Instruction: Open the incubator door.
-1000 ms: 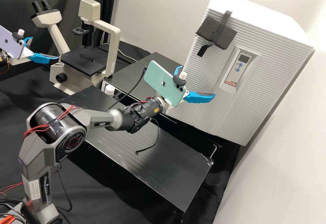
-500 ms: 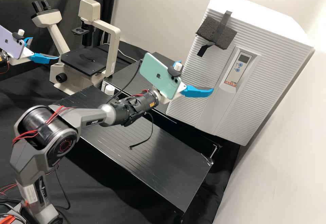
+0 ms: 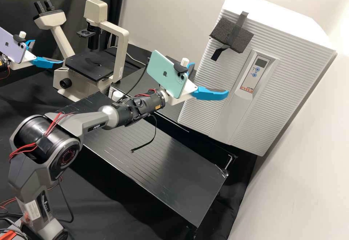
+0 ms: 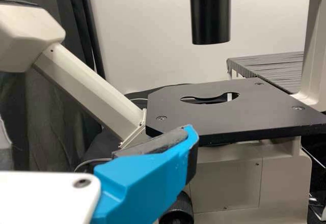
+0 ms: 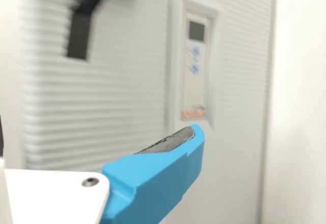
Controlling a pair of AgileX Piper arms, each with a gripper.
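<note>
The white incubator (image 3: 287,80) stands at the right of the high view, its ribbed front door (image 3: 203,98) closed. A dark foam block (image 3: 232,34) is taped near the door's upper left edge. My right gripper (image 3: 210,79), open and empty, is in front of the door's lower left part, below the foam. The right wrist view has the ribbed door (image 5: 102,102) and control panel (image 5: 194,66) beyond my right gripper (image 5: 97,132). At the high view's left edge my left gripper (image 3: 48,51) is open beside the microscope; the left wrist view has my left gripper (image 4: 97,132) before the microscope stage.
A cream microscope (image 3: 118,51) with a black stage (image 3: 91,65) stands at the back left. Black ribbed platforms (image 3: 156,160) lie below the right arm and beneath the incubator. A white wall (image 3: 301,182) rises close to the incubator's right side. Loose cables hang from the right arm.
In the high view my right gripper has shifted left and slightly up, a little back from the control panel, its fingers still apart. My left arm has kept still.
</note>
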